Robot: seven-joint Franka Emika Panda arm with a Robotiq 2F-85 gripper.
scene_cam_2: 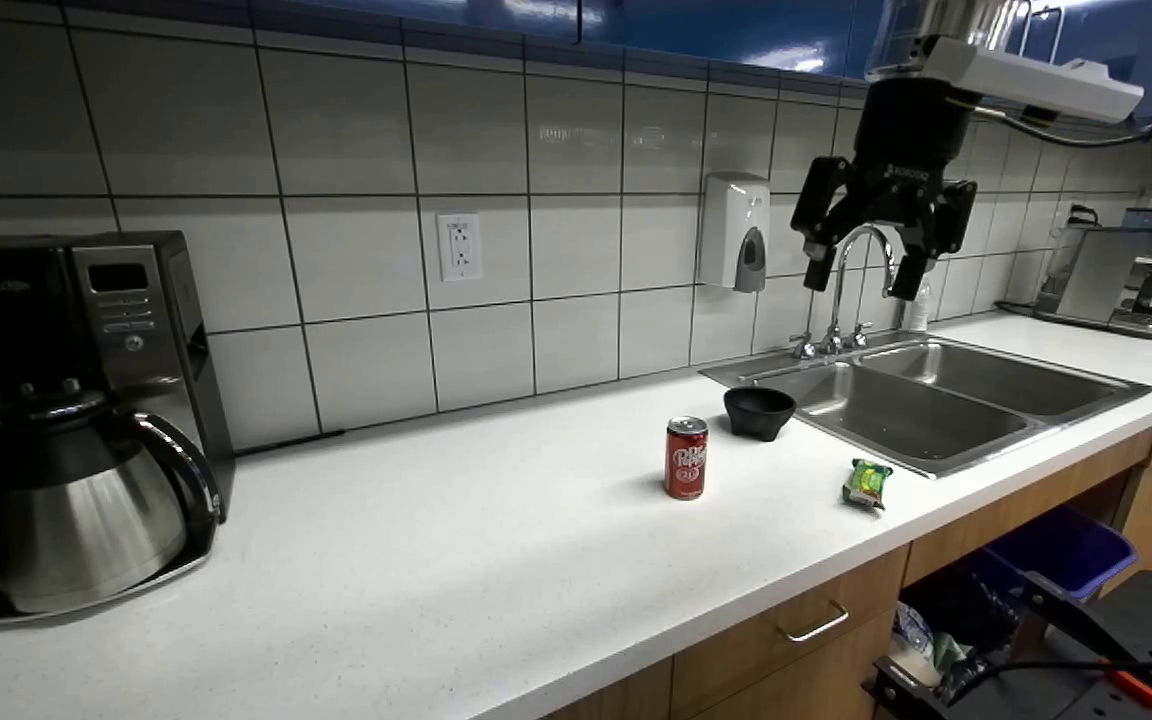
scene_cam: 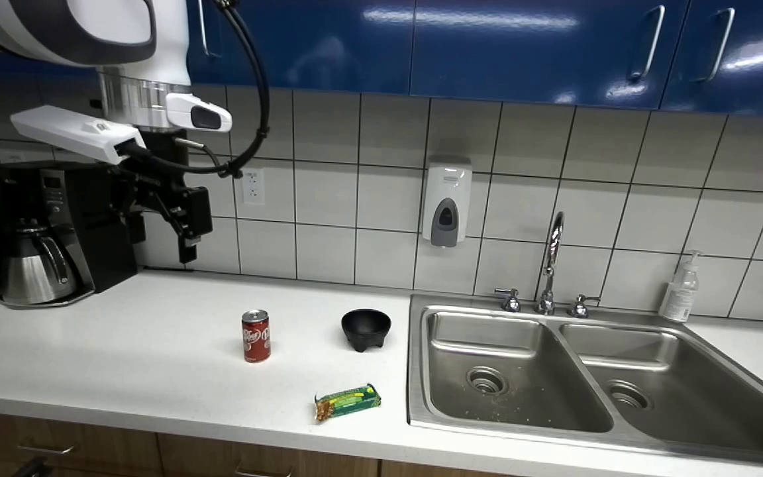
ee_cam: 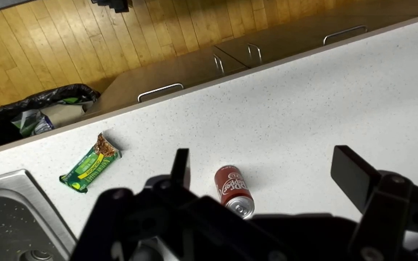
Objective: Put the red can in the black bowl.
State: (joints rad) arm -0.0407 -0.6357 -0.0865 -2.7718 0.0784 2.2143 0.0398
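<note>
End effector (ee_cam: 262,170), jaws wide apart, above white countertop (ee_cam: 285,108) with red can (ee_cam: 232,185) and black bowl (scene_cam: 365,329), tile wall (scene_cam: 326,192) behind.

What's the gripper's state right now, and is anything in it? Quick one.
Gripper: open, holding nothing; the red can stands on the counter below, apart from it.
</note>
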